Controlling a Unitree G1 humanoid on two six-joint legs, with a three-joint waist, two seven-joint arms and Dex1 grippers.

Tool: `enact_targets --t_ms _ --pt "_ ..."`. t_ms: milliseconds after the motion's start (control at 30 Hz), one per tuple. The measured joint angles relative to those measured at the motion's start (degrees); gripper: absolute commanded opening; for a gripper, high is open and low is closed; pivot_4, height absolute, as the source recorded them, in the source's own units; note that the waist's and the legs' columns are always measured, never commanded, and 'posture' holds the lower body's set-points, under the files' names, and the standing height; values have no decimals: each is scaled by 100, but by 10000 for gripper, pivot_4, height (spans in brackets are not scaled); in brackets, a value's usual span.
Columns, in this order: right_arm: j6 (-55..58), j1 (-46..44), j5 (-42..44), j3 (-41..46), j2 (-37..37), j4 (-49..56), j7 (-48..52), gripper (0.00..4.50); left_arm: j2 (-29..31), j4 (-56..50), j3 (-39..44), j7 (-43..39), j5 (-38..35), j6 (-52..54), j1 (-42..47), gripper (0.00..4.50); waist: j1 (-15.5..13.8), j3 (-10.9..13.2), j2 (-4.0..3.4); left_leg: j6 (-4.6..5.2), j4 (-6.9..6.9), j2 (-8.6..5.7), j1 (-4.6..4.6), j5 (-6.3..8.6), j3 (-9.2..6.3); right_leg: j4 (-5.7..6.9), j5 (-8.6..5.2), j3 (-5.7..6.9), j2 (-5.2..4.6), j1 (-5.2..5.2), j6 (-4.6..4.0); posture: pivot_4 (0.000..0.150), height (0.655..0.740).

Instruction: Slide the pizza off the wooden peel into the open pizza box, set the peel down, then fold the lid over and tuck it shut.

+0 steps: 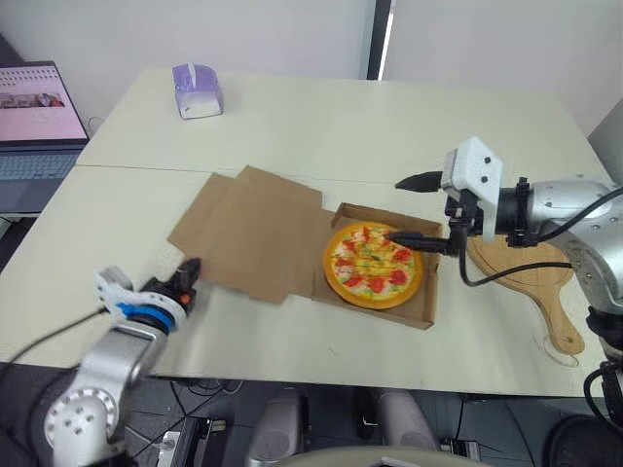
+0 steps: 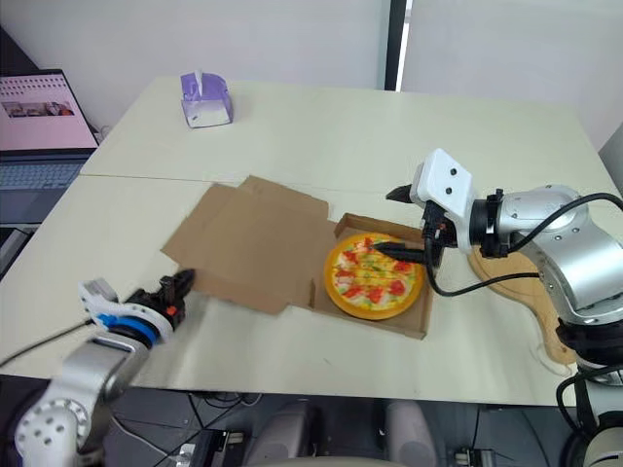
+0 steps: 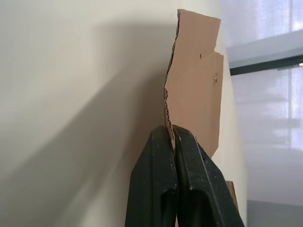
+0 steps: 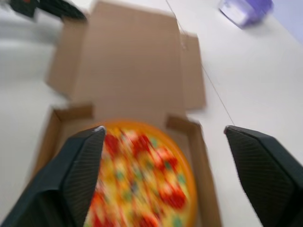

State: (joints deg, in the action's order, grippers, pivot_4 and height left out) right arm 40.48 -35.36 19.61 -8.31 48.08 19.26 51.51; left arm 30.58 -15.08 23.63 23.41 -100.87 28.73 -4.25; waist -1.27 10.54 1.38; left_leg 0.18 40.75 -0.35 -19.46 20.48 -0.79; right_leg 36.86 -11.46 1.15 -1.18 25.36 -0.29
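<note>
While the pizza is sitting inside the open pizza box right of centre in the left eye view, the right gripper is hovering just over the pizza's right-hand part, with its two fingers spread wide apart. One fingertip is reaching over the toppings and the other is pointing past the box's upper right corner. In the right wrist view the pizza is lying between the two parted fingers and below them.

The lid is lying flat on the table, spreading from the box toward the centre left of the frame. At the lower left the left gripper is meeting the lid's lower left edge. In the left wrist view its fingers are pressing together with the cardboard edge pinched between the tips.

The peel is resting bare on the table at the right edge, just beside the box and partly under the right arm. A tissue box is standing at the upper left, and a laptop is showing at the far left edge.
</note>
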Motion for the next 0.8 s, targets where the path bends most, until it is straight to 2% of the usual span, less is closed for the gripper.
enact_targets --t_ms 133,267,300,533,733,800 --pt "-666 2 -1047 -416 52 -854 -376 17199 724 1052 222 -674 544 362 782 0 32 0 -1 -16 -6 -1 -7 -9 1 -2 -2 -1 1 9 -4 1500 7192" --pt "-1312 -95 -1820 -851 -130 -1666 -518 2626 1038 1823 83 -1387 1261 811 1487 0 50 1 0 -30 -6 -3 -38 -17 0 -1 -1 0 0 37 -3 1500 7192" --pt "-1424 -137 -1949 -941 -229 -1828 -535 283 1070 1966 32 -1530 1429 881 1661 0 53 1 0 -33 -6 -2 -45 -18 0 -2 -1 0 -1 45 -4 1500 7192" --pt "-2022 -344 -2291 -1371 -867 -2700 -140 283 1324 2913 -681 -3121 3006 1378 3168 0 50 4 0 -36 -10 -11 -58 -19 -21 -4 0 20 -9 49 -4 1500 7192" --pt "-1755 15 -1939 -1269 -509 -1965 817 283 1391 3879 -1651 -5003 4683 1250 4536 0 3 4 0 -36 -8 -14 -100 -19 -59 -17 1 70 -20 65 -4 1500 7192" --pt "-1563 372 -1768 -1113 -254 -1514 1019 283 1156 4408 -2014 -5743 5353 904 5132 0 -40 4 -2 -38 4 -20 -135 -20 -75 -14 1 95 -28 81 -5 1500 7192"
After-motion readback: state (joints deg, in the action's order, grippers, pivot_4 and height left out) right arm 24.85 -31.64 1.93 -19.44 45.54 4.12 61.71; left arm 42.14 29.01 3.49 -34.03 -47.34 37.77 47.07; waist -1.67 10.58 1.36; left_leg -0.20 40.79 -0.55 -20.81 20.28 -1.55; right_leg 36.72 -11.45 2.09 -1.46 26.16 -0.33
